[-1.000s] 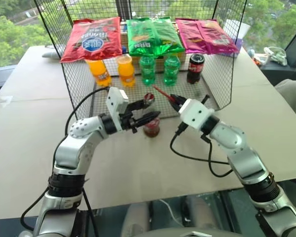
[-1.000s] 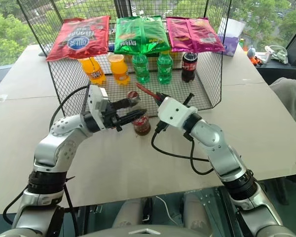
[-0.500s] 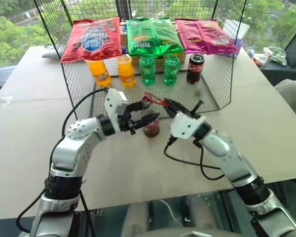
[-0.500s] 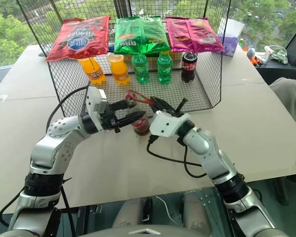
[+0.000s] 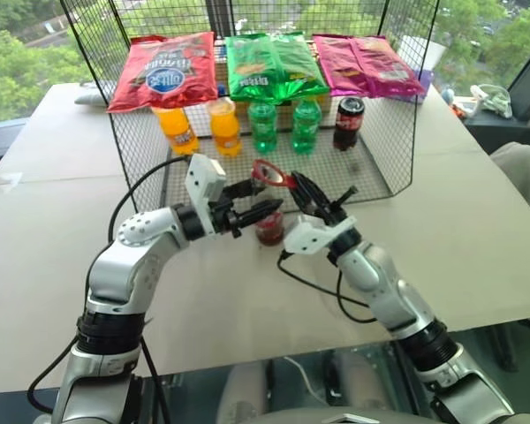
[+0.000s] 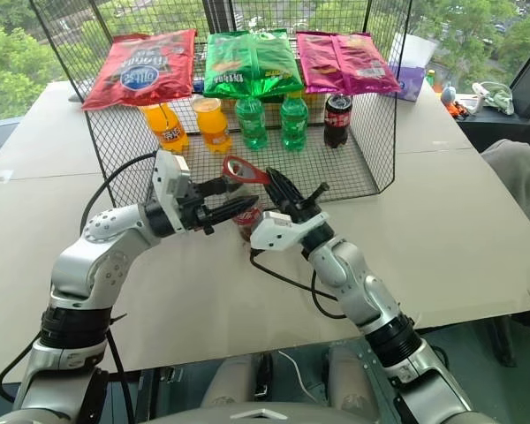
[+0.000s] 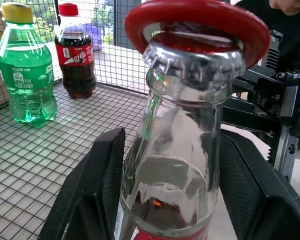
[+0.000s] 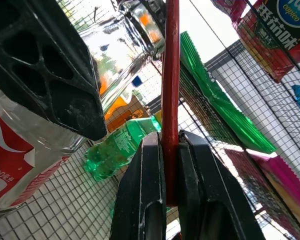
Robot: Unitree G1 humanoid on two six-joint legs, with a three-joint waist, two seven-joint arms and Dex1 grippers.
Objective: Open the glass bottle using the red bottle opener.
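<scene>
Holding the glass bottle upright with my left gripper, I see its two black fingers pressed against either side of the bottle's shoulder, partly spread to the width of the glass. The bottle stands on the pale table, just in front of the wire rack. Its crimped silvery cap is on the neck, directly above my left fingers.

My right gripper is clamped tight on the handle of the red bottle opener, fingers closed flat on the thin red strip. From that grip the opener reaches away toward my left gripper, and its oval loop sits over the cap, ringing the top of the neck. Whether the loop's edge is hooked under the crimp, I cannot tell.

Beyond both grippers, on the rack's mesh floor, stand two green bottles, two orange bottles and a dark cola bottle, with three snack bags lying on the shelf above them.
</scene>
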